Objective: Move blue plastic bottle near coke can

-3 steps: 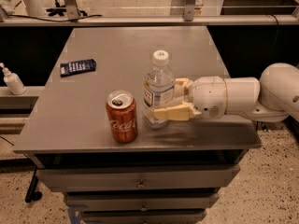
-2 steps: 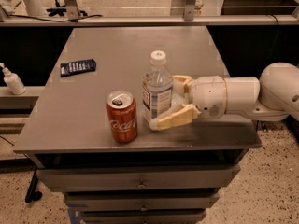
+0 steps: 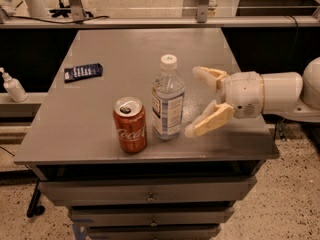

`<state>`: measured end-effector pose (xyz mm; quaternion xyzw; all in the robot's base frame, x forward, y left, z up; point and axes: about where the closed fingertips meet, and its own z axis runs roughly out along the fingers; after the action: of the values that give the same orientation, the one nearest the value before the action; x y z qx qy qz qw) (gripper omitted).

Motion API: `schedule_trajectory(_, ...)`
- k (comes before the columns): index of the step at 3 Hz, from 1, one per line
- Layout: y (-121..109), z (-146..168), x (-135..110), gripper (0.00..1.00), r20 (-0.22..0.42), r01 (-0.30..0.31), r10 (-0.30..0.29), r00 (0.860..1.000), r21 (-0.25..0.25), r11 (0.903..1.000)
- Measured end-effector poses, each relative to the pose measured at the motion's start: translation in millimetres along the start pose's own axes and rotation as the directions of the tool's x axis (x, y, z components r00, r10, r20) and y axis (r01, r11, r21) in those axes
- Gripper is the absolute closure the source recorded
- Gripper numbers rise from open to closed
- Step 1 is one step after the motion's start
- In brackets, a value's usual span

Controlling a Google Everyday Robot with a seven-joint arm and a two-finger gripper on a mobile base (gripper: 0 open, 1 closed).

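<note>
The blue plastic bottle (image 3: 168, 100) stands upright on the grey table (image 3: 125, 49), white cap on top, white-and-blue label on its side. The red coke can (image 3: 130, 124) stands upright just left of it, a small gap between them, near the table's front edge. My gripper (image 3: 196, 102) is to the right of the bottle, its two tan fingers (image 3: 208, 120) spread wide and apart from the bottle. It holds nothing.
A dark flat packet (image 3: 83, 72) lies at the table's left side. A small white pump bottle (image 3: 12, 86) stands on a ledge left of the table. Drawers sit under the table's front edge (image 3: 150, 159). My white arm (image 3: 280, 94) reaches in from the right.
My gripper has moved clear of the bottle, opened wide and drawn back to the right. The bottle stays standing beside the can.
</note>
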<state>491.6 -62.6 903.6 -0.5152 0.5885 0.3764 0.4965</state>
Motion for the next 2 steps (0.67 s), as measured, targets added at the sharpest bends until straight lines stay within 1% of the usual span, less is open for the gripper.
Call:
schedule_trajectory(1, -30, -52, -12, 0.00, -0.050, 0.049, -0.045, 0.998, 0.092, 0.9945)
schedule_trajectory(2, -72, -117, -35, 0.00, -0.119, 0.133, -0.109, 0.987, 0.218, 0.9667)
